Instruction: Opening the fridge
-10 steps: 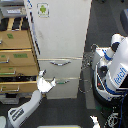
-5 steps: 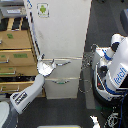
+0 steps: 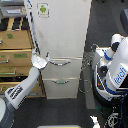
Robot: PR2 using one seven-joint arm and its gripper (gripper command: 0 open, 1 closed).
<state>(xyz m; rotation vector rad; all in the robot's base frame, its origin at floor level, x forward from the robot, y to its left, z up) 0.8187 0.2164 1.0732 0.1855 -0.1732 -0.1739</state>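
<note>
White fridge [image 3: 59,45] stands upright between the tan wooden cabinet [image 3: 16,55] and a white-and-blue robot body [image 3: 116,70], its doors flush. My gripper [image 3: 40,61] sits at the fridge's left edge, by the upper drawer's silver handle [image 3: 59,62]; I cannot tell whether it is closed on anything.

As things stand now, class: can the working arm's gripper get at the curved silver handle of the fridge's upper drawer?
Probably yes. The gripper is already at the left end of the upper drawer handle on the fridge, and nothing stands between them. Whether it is touching or gripping is too blurred to tell.
</note>
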